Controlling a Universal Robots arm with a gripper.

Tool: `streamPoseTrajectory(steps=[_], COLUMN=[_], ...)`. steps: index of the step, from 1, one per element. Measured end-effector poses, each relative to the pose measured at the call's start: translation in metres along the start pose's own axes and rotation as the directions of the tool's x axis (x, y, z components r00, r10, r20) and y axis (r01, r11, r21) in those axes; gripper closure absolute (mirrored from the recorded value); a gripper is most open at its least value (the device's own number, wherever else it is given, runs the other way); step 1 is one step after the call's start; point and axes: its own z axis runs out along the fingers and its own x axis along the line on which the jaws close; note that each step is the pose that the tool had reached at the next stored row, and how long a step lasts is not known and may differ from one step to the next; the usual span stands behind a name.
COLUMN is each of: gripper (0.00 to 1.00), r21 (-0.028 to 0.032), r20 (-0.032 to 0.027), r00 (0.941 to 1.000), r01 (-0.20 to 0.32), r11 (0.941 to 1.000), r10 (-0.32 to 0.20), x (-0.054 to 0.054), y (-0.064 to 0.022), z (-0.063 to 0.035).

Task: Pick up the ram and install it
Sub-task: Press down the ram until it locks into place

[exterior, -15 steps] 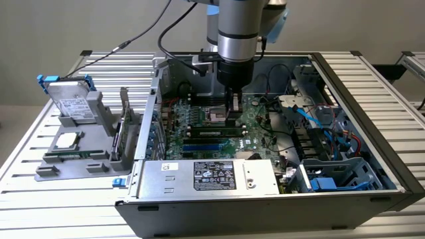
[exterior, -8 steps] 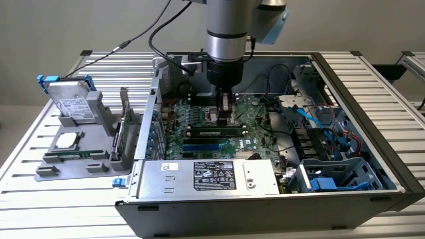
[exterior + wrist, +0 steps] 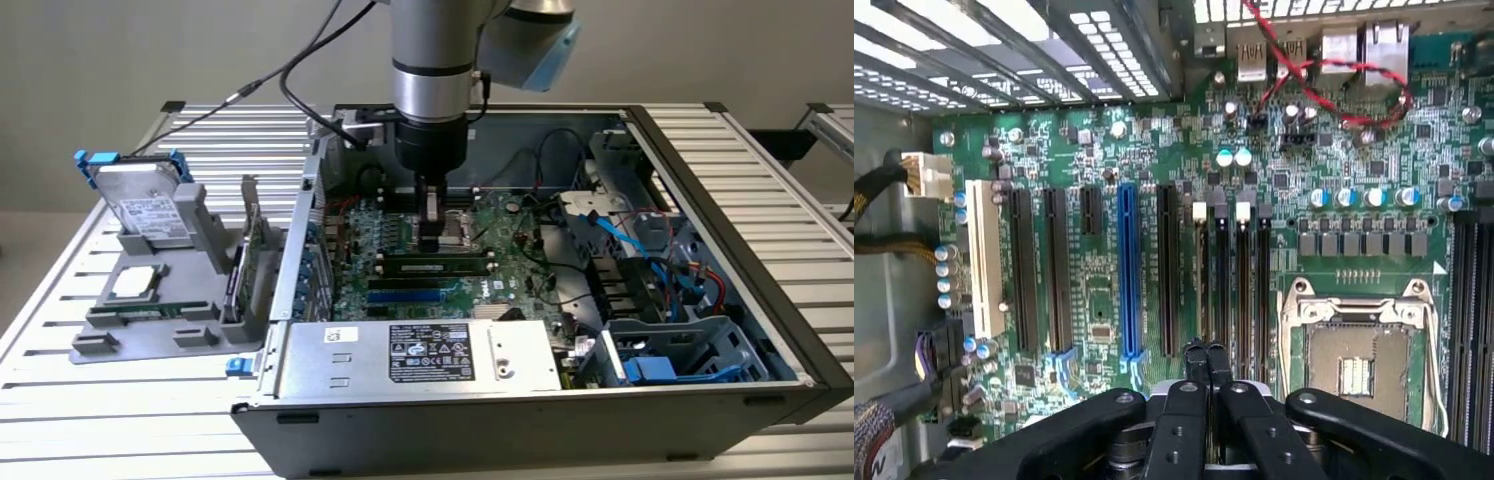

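Your gripper (image 3: 437, 243) hangs inside the open computer case (image 3: 747, 190), low over the motherboard (image 3: 1104, 280), with its fingers (image 3: 1206, 362) pinched together and nothing visibly between them. They sit right above the memory slots (image 3: 1232, 270) beside the empty CPU socket (image 3: 1359, 360), which suggests pressing rather than carrying. In the exterior view the ram (image 3: 430, 267) lies as a green stick with dark chips in a slot just below the gripper; whether it is fully latched you cannot tell from here. The case lies on its side on the slatted counter (image 3: 94, 400), so the slots face upward for a straight descent. The label on the power supply (image 3: 416, 355) carries printing too small to read. A grey parts holder (image 3: 154, 290) stands at the exterior view's left.
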Motion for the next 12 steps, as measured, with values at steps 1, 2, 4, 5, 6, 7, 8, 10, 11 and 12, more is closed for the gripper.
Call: streamPoseTrajectory(steps=[1, 2, 4, 5, 6, 7, 8, 10, 11, 12], gripper=[0.90, 0.90, 0.90, 0.90, 0.90, 0.90, 0.90, 0.90, 0.90, 0.90], r21=[-0.0001, -0.0001, 0.0000, 0.0000, -0.0001, -0.0002, -0.0002, -0.0003, -0.0003, -0.0002], r20=[0.0000, 0.0000, 0.0002, 0.0002, 0.0000, 0.0000, -0.0001, 0.0000, 0.0001, 0.0001], r00=[1.0000, 1.0000, 1.0000, 1.0000, 1.0000, 1.0000, 1.0000, 1.0000, 1.0000, 1.0000], r01=[0.000, 0.000, -0.001, -0.001, -0.001, -0.001, -0.001, -0.001, -0.001, -0.001], r11=[1.0000, 1.0000, 1.0000, 1.0000, 1.0000, 1.0000, 1.0000, 1.0000, 1.0000, 1.0000], r10=[0.000, 0.000, 0.001, 0.001, 0.001, 0.001, 0.001, 0.001, 0.001, 0.001], x=[0.0000, 0.0000, 0.0000, 0.0000, -0.0001, -0.0003, -0.0004, -0.0008, -0.0010, -0.0011], y=[0.0012, 0.0017, 0.0024, 0.0026, 0.0029, 0.0031, 0.0033, 0.0037, 0.0039, 0.0041], z=[0.0000, 0.0000, 0.0001, 0.0005, 0.0013, 0.0024, 0.0036, 0.0062, 0.0075, 0.0087])
